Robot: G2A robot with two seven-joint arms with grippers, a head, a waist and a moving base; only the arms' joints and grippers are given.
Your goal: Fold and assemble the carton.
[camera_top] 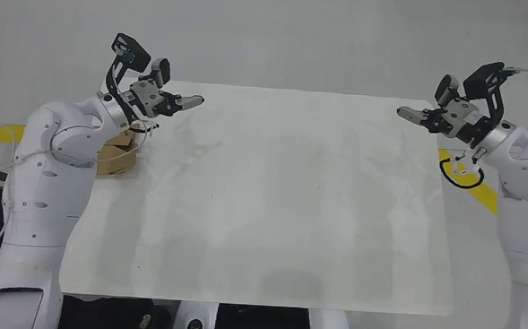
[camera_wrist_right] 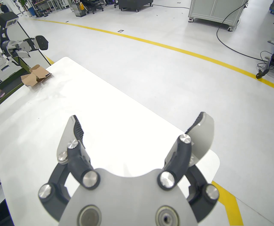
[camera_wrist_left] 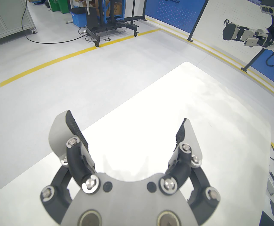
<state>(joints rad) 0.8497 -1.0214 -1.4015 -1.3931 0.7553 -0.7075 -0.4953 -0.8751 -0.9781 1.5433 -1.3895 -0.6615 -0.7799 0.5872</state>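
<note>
White tabletop (camera_top: pixel 271 210) on pale grey workshop floor (camera_top: pixel 280 31), yellow floor line (camera_wrist_right: pixel 171 48) curving behind.

Brown cardboard carton (camera_top: pixel 114 155), flaps splayed, not yet squared up. Sits at tabletop's left edge, upper left of top view, partly hidden under left arm (camera_top: pixel 68 136). In right wrist view, carton (camera_wrist_right: pixel 35 75) at far left, by table's corner. Can't tell if wholly on the top or overhanging the edge. Long axis too covered to call.

Left gripper (camera_top: pixel 188 101) hovers over tabletop's upper-left corner, pointing toward frame centre. Jaws spread wide, nothing between them; same in left wrist view, left gripper (camera_wrist_left: pixel 127 124). Right gripper (camera_top: pixel 405 112) at upper right, over opposite corner. Also wide open, holding nothing; see right gripper (camera_wrist_right: pixel 138 122).

Key relation: carton lies down-left of left gripper in top view, back near that arm's elbow. Well apart from right gripper, whole table width between. So left arm much nearer, but pointing away from it. Prob. needs to pull back and turn wrist toward frame's left edge before any grasp. Approx. stage: approach, no fold begun.
</note>
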